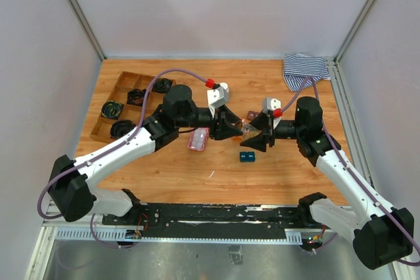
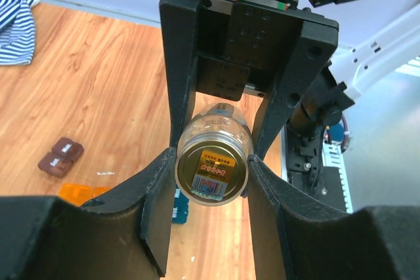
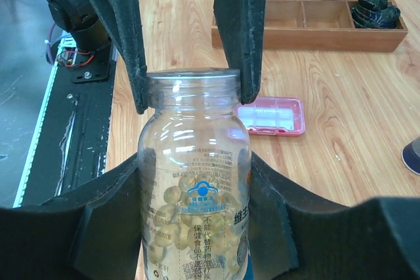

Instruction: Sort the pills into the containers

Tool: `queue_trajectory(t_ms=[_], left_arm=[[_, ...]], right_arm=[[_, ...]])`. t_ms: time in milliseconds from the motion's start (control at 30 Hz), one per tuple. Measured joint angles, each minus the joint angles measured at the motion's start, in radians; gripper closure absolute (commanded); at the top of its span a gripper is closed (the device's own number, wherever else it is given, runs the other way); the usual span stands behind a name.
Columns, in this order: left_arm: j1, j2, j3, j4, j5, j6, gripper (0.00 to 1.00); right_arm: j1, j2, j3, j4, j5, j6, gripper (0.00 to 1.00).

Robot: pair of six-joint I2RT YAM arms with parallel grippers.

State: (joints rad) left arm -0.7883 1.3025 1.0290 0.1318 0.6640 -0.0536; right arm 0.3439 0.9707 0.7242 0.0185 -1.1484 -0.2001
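Note:
A clear pill bottle (image 3: 193, 181) half full of yellow pills is held between both grippers above the table; in the top view the bottle (image 1: 248, 126) shows only as a small glint. My right gripper (image 3: 195, 188) (image 1: 258, 137) is shut on its body. My left gripper (image 2: 211, 181) (image 1: 231, 128) is shut on its gold-sealed top end (image 2: 211, 168). A pink case (image 1: 198, 139) (image 3: 272, 116) lies shut beside the left gripper. A teal case (image 1: 247, 157) lies nearer the front. Brown cases (image 2: 60, 155) and an orange case (image 2: 82, 193) lie on the table beneath.
A wooden tray (image 1: 118, 83) (image 3: 315, 37) with black coils stands at the far left. A striped cloth (image 1: 305, 67) (image 2: 13, 24) lies at the far right corner. A dark round thing (image 3: 412, 155) sits at the right edge of the right wrist view.

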Motion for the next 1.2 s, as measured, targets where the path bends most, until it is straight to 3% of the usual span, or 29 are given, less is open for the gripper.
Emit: queue_trajectory(t_ms=[67, 233, 567, 800, 933, 1067, 1200], left_arm=[[0.007, 0.01, 0.007, 0.0, 0.031, 0.034, 0.44], [0.01, 0.01, 0.002, 0.013, 0.036, 0.047, 0.02], [0.014, -0.236, -0.167, 0.22, -0.131, -0.163, 0.01], [0.018, -0.344, -0.403, 0.495, -0.222, -0.523, 0.18], [-0.025, -0.331, -0.427, 0.418, -0.394, -0.598, 0.16], [-0.13, -0.32, -0.372, 0.325, -0.563, -0.578, 0.17], [-0.165, -0.281, -0.311, 0.296, -0.655, -0.556, 0.19]], right_arm=[[0.0, 0.0, 0.0, 0.0, 0.005, -0.002, 0.99], [0.0, -0.004, 0.0, 0.013, 0.003, 0.0, 0.99], [0.0, -0.005, 0.0, 0.021, -0.004, -0.001, 0.99], [0.0, -0.005, 0.0, 0.021, -0.004, -0.001, 0.99], [0.0, -0.005, 0.0, 0.021, -0.004, -0.002, 0.99], [0.0, -0.005, 0.0, 0.021, -0.004, -0.002, 0.99], [0.0, -0.005, 0.0, 0.021, -0.004, -0.002, 1.0]])
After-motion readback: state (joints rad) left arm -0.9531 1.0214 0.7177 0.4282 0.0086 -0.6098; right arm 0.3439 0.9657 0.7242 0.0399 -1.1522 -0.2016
